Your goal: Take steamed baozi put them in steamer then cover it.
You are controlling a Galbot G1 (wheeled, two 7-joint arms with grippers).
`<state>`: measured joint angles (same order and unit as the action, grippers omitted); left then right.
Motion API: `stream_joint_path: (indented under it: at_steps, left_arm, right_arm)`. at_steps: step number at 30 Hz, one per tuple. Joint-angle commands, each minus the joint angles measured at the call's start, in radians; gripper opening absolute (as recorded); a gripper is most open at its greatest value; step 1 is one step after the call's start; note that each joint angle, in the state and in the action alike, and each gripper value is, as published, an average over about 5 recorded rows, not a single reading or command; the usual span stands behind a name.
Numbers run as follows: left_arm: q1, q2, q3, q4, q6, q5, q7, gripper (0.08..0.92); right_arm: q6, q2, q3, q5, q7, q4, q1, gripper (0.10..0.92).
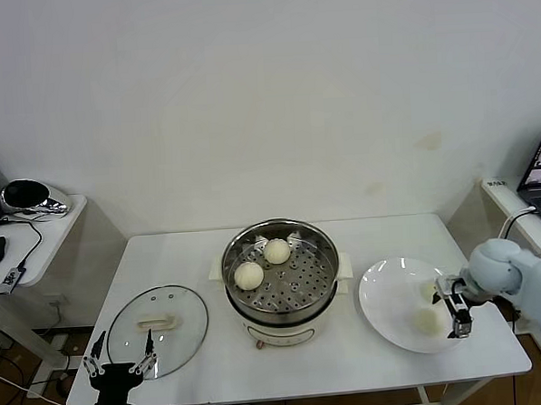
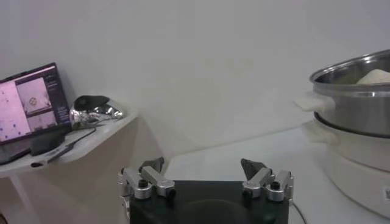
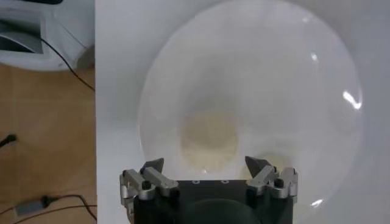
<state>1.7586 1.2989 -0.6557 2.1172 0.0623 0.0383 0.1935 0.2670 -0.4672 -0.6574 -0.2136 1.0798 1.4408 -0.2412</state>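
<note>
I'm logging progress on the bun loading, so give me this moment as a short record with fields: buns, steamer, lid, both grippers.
buns in steamer: two baozi on the perforated tray
buns on plate: two on the white plate
steamer: table centre, uncovered
lid: flat on the table, to the steamer's left
right gripper: open, above the plate over a bun
left gripper: open, parked at the table's near edge by the lid
</note>
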Motion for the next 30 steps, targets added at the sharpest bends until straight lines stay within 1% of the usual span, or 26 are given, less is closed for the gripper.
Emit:
stream_joint_path:
  at_steps: [1, 8, 11, 15, 18, 25, 30]
  left_arm:
    - [0.0, 0.001, 0.001, 0.0, 0.0, -0.001, 0.0, 0.823]
    - [0.001, 0.002, 0.001, -0.002, -0.001, -0.002, 0.0, 0.823]
    - [0.002, 0.003, 0.0, -0.002, -0.001, -0.002, 0.0, 0.823]
    - [0.001, 0.004, 0.001, -0.002, -0.001, -0.002, 0.001, 0.823]
    - [0.0, 0.003, 0.002, 0.0, -0.001, -0.002, 0.0, 0.823]
    - [-0.007, -0.004, 0.001, -0.002, 0.0, 0.002, 0.0, 0.823]
    - [-0.017, -0.006, 0.009, -0.01, -0.001, 0.004, 0.0, 0.823]
  right_arm:
    - [-0.015, -0.051, 0.07, -0.036, -0.026, -0.055, -0.09, 0.82]
    - [-0.004, -0.075, 0.067, -0.025, -0.034, -0.057, -0.076, 0.764]
    - [0.001, -0.076, 0.064, -0.025, -0.029, -0.055, -0.072, 0.725]
    - [0.003, -0.071, 0.062, -0.026, -0.021, -0.052, -0.065, 0.651]
    - [-0.001, -0.058, 0.049, -0.015, -0.007, -0.042, -0.029, 0.619]
    - [-0.006, -0.002, -0.08, 0.109, 0.08, 0.015, 0.253, 0.611]
    - [-0.026, -0.026, -0.14, 0.213, 0.174, 0.011, 0.504, 0.611]
